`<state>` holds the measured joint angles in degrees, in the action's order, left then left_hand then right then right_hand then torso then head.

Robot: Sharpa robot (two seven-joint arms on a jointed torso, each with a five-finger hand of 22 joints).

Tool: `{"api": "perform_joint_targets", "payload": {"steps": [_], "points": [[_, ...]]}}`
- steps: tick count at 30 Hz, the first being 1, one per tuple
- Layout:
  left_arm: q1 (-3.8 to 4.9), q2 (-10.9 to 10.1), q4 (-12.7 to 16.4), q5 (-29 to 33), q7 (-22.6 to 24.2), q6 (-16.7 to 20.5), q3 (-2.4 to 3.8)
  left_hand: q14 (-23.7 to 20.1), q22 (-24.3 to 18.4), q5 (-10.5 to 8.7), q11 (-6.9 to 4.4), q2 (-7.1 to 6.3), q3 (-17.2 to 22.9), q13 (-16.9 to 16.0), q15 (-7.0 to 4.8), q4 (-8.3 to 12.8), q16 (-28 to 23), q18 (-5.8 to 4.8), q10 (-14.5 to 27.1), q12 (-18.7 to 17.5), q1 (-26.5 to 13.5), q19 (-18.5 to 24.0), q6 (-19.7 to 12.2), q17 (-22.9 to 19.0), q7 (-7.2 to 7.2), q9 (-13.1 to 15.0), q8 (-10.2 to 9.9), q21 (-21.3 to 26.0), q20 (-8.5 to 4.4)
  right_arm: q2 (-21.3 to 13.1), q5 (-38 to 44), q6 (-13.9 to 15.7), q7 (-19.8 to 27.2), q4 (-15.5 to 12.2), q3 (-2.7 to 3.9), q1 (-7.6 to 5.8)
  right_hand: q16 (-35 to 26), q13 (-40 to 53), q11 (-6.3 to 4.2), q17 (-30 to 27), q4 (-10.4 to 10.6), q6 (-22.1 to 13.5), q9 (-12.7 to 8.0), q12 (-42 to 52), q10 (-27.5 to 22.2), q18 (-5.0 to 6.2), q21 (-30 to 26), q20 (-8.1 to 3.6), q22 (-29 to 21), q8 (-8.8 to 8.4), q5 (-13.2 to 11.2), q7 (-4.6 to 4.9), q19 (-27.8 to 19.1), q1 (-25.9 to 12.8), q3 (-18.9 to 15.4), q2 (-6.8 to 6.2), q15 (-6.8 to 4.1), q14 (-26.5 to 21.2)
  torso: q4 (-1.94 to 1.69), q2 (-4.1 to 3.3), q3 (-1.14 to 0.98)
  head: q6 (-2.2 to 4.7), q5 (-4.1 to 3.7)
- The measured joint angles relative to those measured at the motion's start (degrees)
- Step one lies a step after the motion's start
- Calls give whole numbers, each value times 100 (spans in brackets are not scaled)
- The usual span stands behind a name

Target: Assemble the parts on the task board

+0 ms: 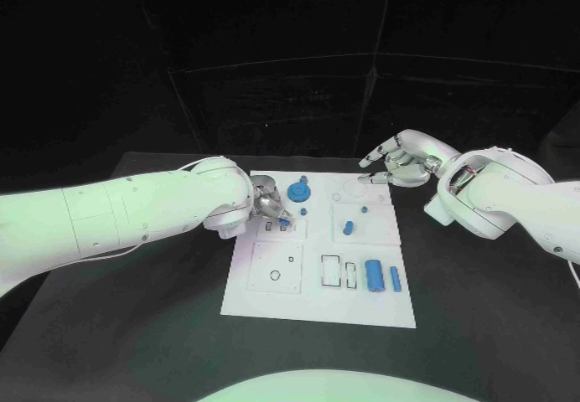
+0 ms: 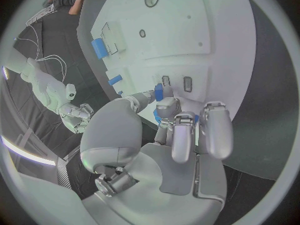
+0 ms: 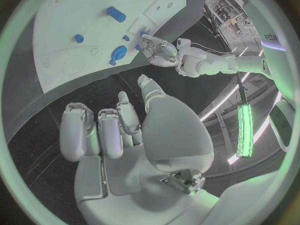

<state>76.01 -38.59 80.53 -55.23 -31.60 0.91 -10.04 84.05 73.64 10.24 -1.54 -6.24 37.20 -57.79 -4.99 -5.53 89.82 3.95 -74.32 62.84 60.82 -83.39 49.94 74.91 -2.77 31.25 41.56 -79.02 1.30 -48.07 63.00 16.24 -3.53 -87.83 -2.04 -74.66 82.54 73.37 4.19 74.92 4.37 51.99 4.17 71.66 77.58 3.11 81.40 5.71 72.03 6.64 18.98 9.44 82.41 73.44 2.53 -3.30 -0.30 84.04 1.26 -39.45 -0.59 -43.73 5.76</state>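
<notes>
My left hand (image 2: 181, 130) pinches a small blue part (image 2: 159, 91) at its fingertips: rigid, light, probably slippery. Right hand (image 1: 399, 161) is spread, holding nothing.

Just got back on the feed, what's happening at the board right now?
The left hand is over the left side of the white task board, pinching a small blue part in its fingers. The right hand hovers off the board's far right corner, fingers apart, holding nothing. Other blue parts lie loose on the board, including a round blue disc and two blue cylinders near the right edge.
</notes>
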Motion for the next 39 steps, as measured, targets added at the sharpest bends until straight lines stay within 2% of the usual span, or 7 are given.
{"api": "perform_joint_targets", "payload": {"steps": [9,39], "points": [[-9,-10,15,-100,-56,-105,-16,0,15,-5,-21,8,0,-10,0,1,0,1,-21,0,8,0,1,0,-1,0,0,-22,0,2,0,3,9,0,0,0,0,0,0,0,0,0,0,0,0,0,0,0,0,0,0,0,0,0,0,0,0,0,0,-1,-1,-4,0],[1,-35,59,-159,-183,-362,-8,0,40,8,-20,21,-1,-15,0,2,0,0,-20,24,7,-19,-7,0,-13,7,20,-21,-19,10,1,3,14,7,0,0,0,-4,0,-1,0,0,0,-29,0,0,-25,-20,-8,0,21,0,-20,0,0,0,0,0,0,3,-3,-25,10]]}}
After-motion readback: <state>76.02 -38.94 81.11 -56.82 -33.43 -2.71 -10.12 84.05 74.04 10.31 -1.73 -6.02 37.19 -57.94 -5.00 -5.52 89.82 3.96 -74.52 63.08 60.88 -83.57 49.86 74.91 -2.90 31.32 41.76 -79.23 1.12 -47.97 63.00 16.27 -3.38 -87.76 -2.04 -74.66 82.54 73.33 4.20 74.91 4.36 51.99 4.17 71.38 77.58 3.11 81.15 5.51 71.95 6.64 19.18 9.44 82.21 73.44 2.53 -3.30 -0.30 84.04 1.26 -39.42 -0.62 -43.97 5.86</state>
